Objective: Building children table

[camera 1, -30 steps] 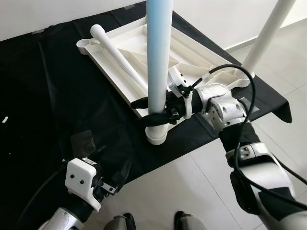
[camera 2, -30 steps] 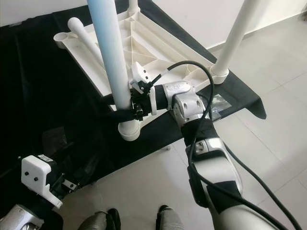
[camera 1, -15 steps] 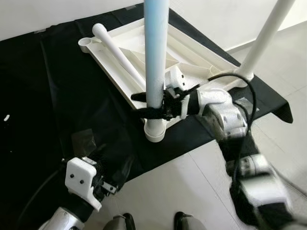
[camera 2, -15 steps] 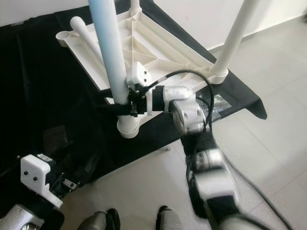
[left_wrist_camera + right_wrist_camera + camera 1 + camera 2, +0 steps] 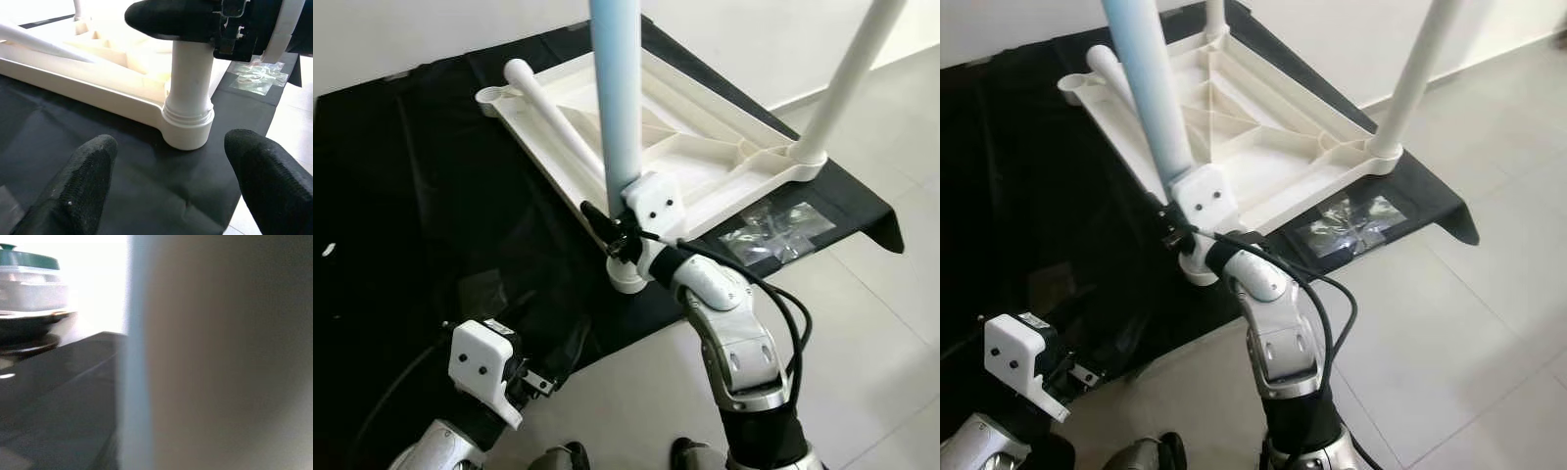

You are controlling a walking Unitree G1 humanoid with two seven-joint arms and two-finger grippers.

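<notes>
Right gripper, fingers closed around the upright pale-blue leg just above its corner socket on the inverted white tabletop. Left gripper, fingers spread apart, hovers low over the black cloth, near the socket.

A room in a home, by the look of it: pale tiled floor, plain white wall, and a black cloth (spread flat over a table).
</notes>
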